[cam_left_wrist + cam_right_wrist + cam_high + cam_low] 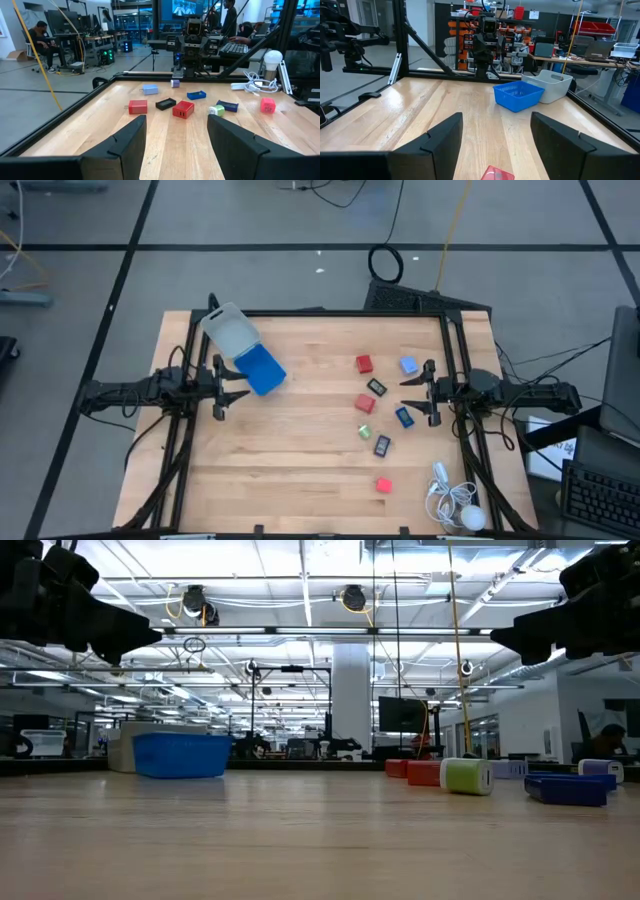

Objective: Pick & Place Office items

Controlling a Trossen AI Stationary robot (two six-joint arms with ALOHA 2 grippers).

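Crosswise, green piece (467, 776) on side

Under rows of ceiling strip lights (300, 600), we see the wooden counter (300, 430) evenly and brightly lit from overhead, with only short, soft shadows beneath the arms. In the low view the fixtures burn white and the two arms near the upper corners fall to near-silhouette against them; the closest stretch of counter is soft, while the blue tray (182, 754) and the small coloured pieces sit sharper. A pale sheen runs across the wood in the right wrist view. In both wrist views the near dark fingers (125, 145) are slightly blurred, and the room beyond looks dimmer, dotted with glowing screens.
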